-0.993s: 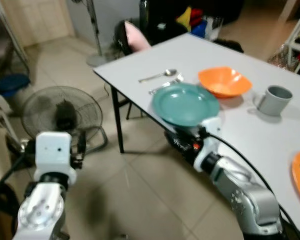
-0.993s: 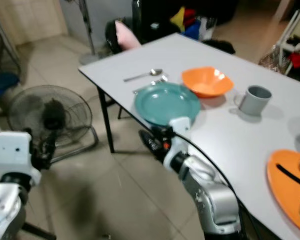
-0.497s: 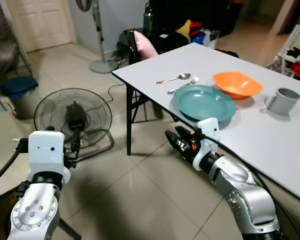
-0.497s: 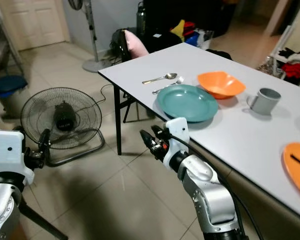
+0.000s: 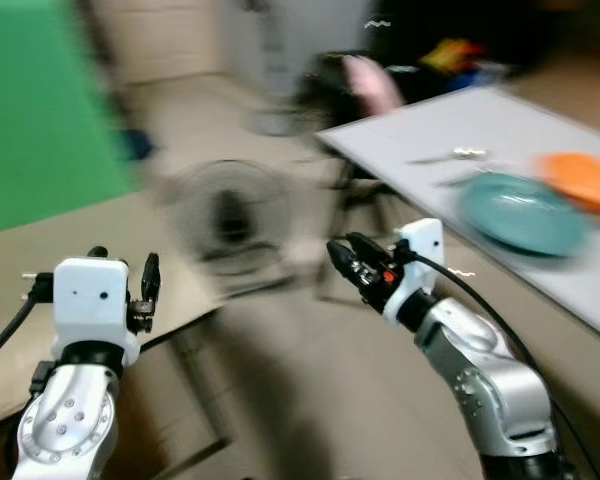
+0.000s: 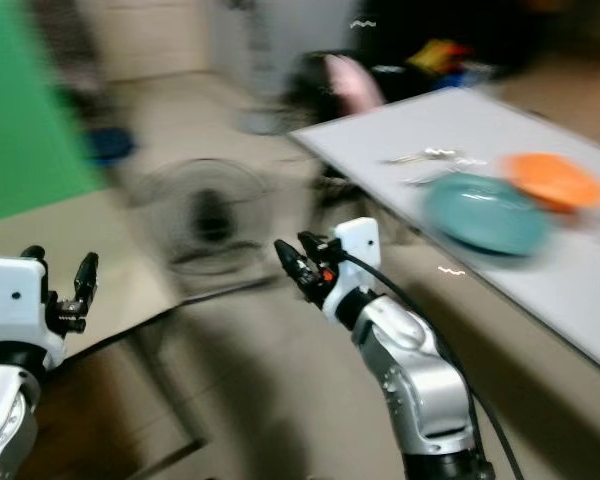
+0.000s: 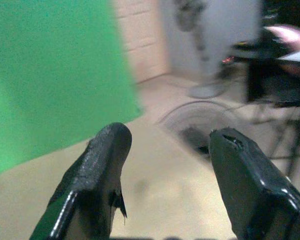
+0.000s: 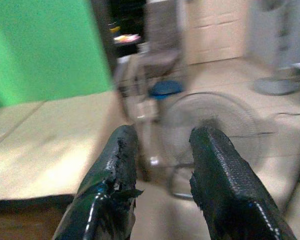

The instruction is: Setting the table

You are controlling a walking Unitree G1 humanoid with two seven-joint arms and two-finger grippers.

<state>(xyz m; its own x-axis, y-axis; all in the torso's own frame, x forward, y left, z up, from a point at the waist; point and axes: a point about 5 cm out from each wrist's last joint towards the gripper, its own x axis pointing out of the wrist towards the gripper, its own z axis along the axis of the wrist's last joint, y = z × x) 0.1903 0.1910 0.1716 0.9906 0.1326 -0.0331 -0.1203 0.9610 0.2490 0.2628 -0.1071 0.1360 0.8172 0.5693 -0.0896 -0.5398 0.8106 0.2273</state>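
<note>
Head views heavily motion-blurred, so detail is limited.

Status, judged from what's laid out: one place setting looks partly done. On the white table (image 5: 540, 130) at the right of the frame sit a teal plate (image 5: 522, 212), an orange bowl (image 5: 580, 178) at the far right edge just beyond it, and cutlery (image 5: 458, 155) just on the far side of the plate, too smeared to tell spoon from fork. Can't tell whether plate and bowl touch.

Right gripper (image 5: 346, 258) hangs mid-frame over the floor, off the table's near edge, well short of the plate. Fingers spread and empty; the wrist view shows a clear gap between the pads (image 8: 217, 165) with only floor and a standing fan (image 8: 210, 120) beyond.

Left gripper (image 5: 148, 282) at lower left, also spread, carrying nothing; its wrist view looks between the fingers (image 7: 104, 155) toward a green panel (image 7: 45, 75) and the fan.

Remaining, my read: nothing in hand, both grippers away from the table, so no placing step in progress. Any further settings or items need fetching first. Can't judge the rest of the table.
</note>
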